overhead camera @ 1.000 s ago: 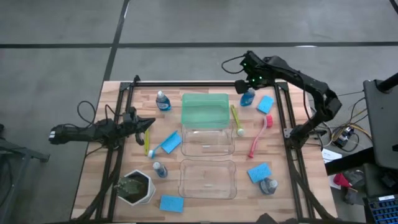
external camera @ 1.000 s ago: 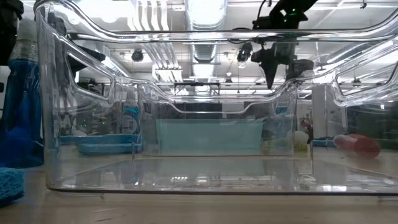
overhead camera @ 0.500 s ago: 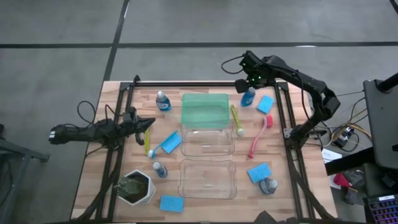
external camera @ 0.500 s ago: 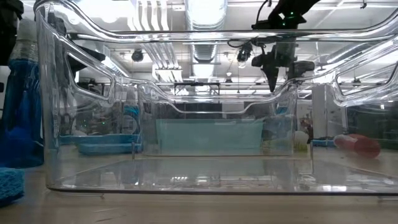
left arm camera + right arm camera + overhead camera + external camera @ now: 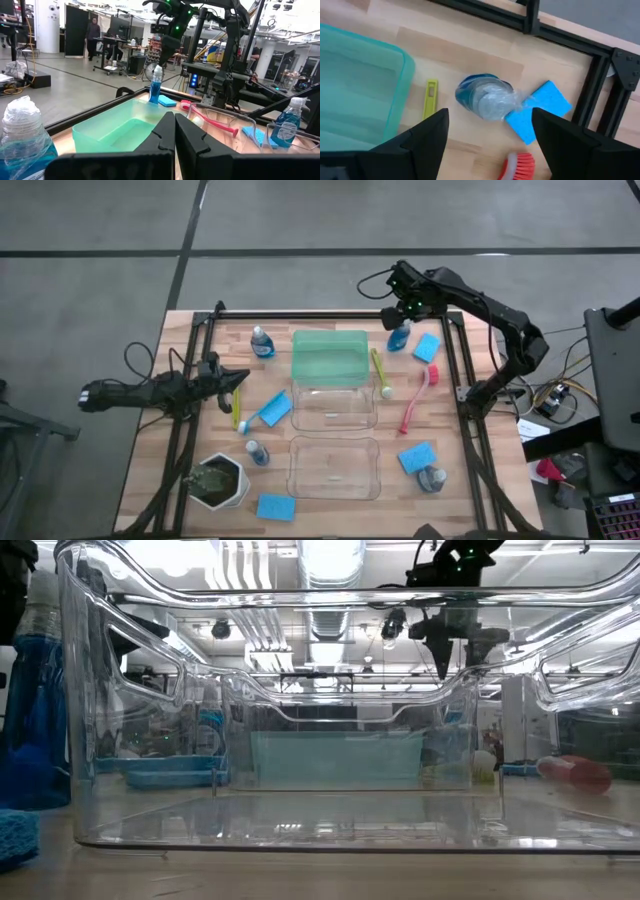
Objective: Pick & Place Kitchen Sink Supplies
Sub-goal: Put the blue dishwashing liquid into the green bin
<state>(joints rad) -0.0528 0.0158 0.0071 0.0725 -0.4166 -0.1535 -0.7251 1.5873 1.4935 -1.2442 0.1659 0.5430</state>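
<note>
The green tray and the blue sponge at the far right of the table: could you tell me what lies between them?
In the high view, a clear bottle of blue liquid stands between the green tray and the blue sponge, with the yellow-green brush beside the tray.

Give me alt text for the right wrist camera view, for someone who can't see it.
Seen from above between the right end effector's open fingers, a bottle of blue liquid stands on the wooden table. A blue sponge lies against it, with a green tray, a yellow-green brush handle and a red brush head nearby.
</note>
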